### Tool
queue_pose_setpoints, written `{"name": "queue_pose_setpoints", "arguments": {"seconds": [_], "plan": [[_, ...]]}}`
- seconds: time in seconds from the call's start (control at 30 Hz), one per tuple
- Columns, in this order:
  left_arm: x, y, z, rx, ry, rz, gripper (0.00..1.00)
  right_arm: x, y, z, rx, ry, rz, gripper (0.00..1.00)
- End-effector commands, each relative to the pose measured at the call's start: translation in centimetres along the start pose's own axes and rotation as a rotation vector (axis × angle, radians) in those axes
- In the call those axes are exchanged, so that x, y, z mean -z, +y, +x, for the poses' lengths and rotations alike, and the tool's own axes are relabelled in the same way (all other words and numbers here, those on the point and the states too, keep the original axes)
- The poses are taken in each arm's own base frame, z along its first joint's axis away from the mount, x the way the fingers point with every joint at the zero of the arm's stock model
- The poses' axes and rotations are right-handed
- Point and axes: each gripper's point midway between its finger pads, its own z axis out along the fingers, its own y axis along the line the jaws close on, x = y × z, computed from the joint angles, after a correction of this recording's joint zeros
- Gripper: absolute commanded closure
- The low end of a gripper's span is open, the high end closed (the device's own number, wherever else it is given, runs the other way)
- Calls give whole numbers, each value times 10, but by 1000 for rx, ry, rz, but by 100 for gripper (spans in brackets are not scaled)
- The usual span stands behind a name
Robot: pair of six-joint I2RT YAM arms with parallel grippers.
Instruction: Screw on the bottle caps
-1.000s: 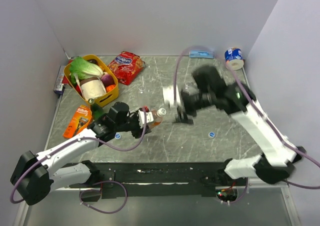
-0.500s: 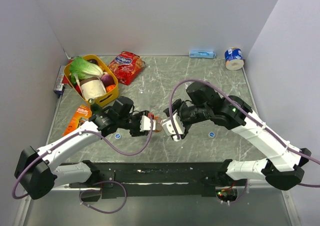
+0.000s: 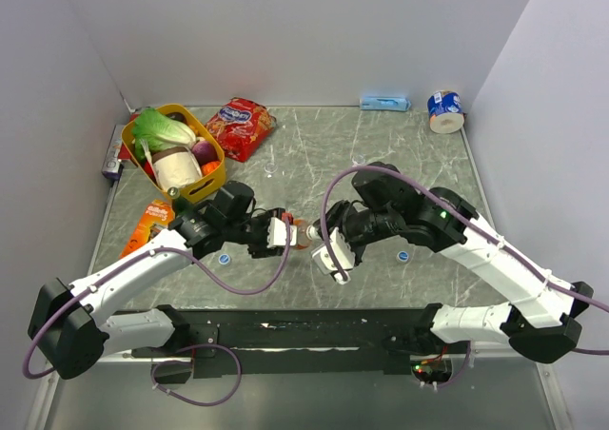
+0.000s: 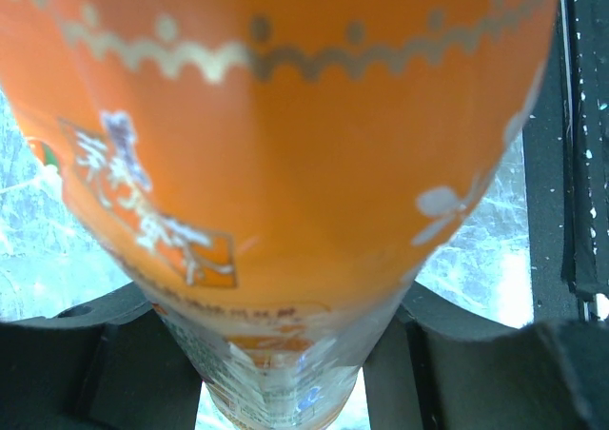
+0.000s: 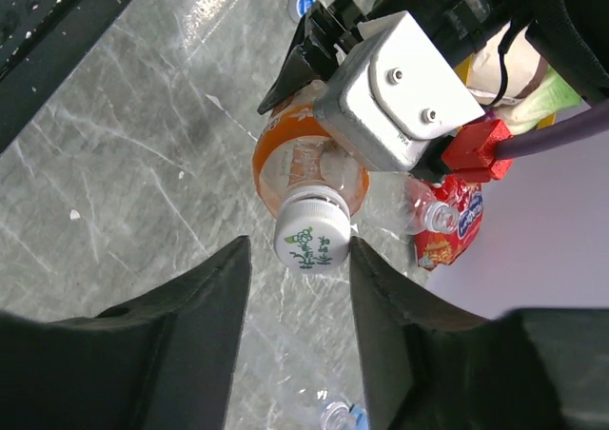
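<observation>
Two robot arms meet over the middle of the table [image 3: 285, 145], toward its near edge. The left gripper [image 3: 283, 232] is clamped around the body of the orange bottle [image 5: 304, 159]. It holds the bottle off the surface, tipped over so the neck points at the other arm. That looks meant to stop the bottle from spinning and to offer its top straight on. A pale cap [image 5: 309, 240] with a green mark sits on the neck; how far it is threaded I cannot tell. The right gripper [image 5: 300, 259] faces the cap end-on. Its fingers [image 5: 205, 302] stand narrow on either side, one close against the rim and a thin gap at the other, so no firm hold shows yet. Lined up like this, a roll of the wrist would turn the cap, I judge. A blue cap [image 3: 224, 257] lies by the table's near edge left of the grippers, and a second blue cap [image 3: 402, 256] lies to their right. A clear bottle [image 5: 423, 209] stands uncapped farther back.
</observation>
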Motion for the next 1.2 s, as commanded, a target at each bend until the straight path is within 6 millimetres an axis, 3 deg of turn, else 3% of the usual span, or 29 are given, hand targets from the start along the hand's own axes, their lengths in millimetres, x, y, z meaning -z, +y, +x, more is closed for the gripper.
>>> {"name": "queue_pose_setpoints", "arguments": {"seconds": [0.0,0.2,0.37,0.47,0.5,0.53,0.63,0.67,0.7,0.73,0.77,0.83,0.9,1.13,1.17], "plan": [[4,12,-25,-38,-73,-17,99,5,-7,-7,18,-17,22,51],[1,20,-28,16,-80,-42,99,-1,-8,-13,-36,-36,-1,63],[2,29,-41,97,-119,-79,99,-12,-6,-12,-261,-31,-59,72],[9,36,-53,128,-172,-140,99,-22,-3,-4,-398,4,-78,76],[19,45,-68,129,-233,-198,99,-23,-2,-2,-459,17,-73,76],[20,45,-66,141,-245,-224,99,-25,-3,3,-498,31,-69,76],[42,70,-78,197,-325,-418,99,-35,0,15,-654,82,-116,77],[46,76,-81,221,-336,-466,99,-28,-6,17,-707,89,-115,77],[57,92,-77,280,-321,-586,99,-29,-8,18,-792,96,-123,78],[63,100,-79,289,-330,-640,99,-33,-18,21,-849,100,-133,78],[65,103,-80,298,-325,-682,99,-30,-14,28,-935,124,-167,78],[76,118,-76,311,-291,-807,99,-37,-25,25,-1087,90,-221,80],[76,124,-67,319,-241,-857,99,-42,-26,28,-1193,83,-255,81],[71,129,-26,349,-78,-947,99,-49,-31,33,-1285,117,-234,80],[69,127,-24,350,-75,-942,99,-48,-33,37,-1303,130,-213,73]]}}
